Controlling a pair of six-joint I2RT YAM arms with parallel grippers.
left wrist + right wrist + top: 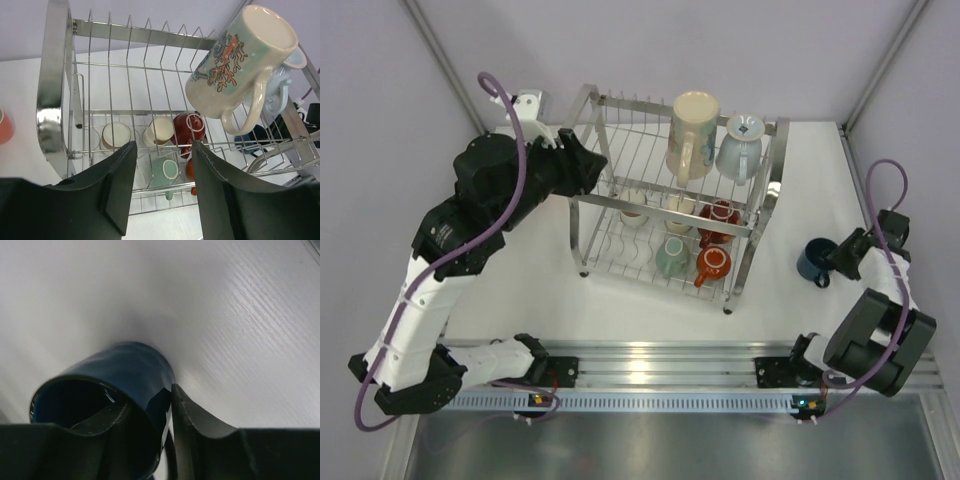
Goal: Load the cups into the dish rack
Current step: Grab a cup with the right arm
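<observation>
Hard to see much on the right wrist view: the right gripper point(150, 400) fills the bottom of the frame and the navy cup point(130, 365) is cut off at the lower edge, its handle out of sight. One finger point(100, 420) sits inside the cup's mouth, the other is on the outside, and the gripper is closing on the cup's wall. From above, that cup point(812, 262) is out on the white table point(520, 300), right of the dish rack point(767, 215) and apart from it. I cannot tell whether its base touches the table.

Over on the left, the left gripper point(163, 150) has its fingers apart with nothing between them, hovering at the rack's far-left corner point(588, 165). Its fingers block part of the lower tier. An orange shape point(4, 127) is cut off at the left edge of that view, too little of it to identify.

On the upper tier, at its right end, the printed mug point(235, 65) lies tilted, with the pale blue-grey cup point(740, 148) just to its right. On the lower tier there are two cream cups point(633, 210), a red cup point(720, 215), a mint cup point(671, 258) and an orange cup point(712, 265).

The mug's print shows orange and teal figures, and I can read no lettering in it.
</observation>
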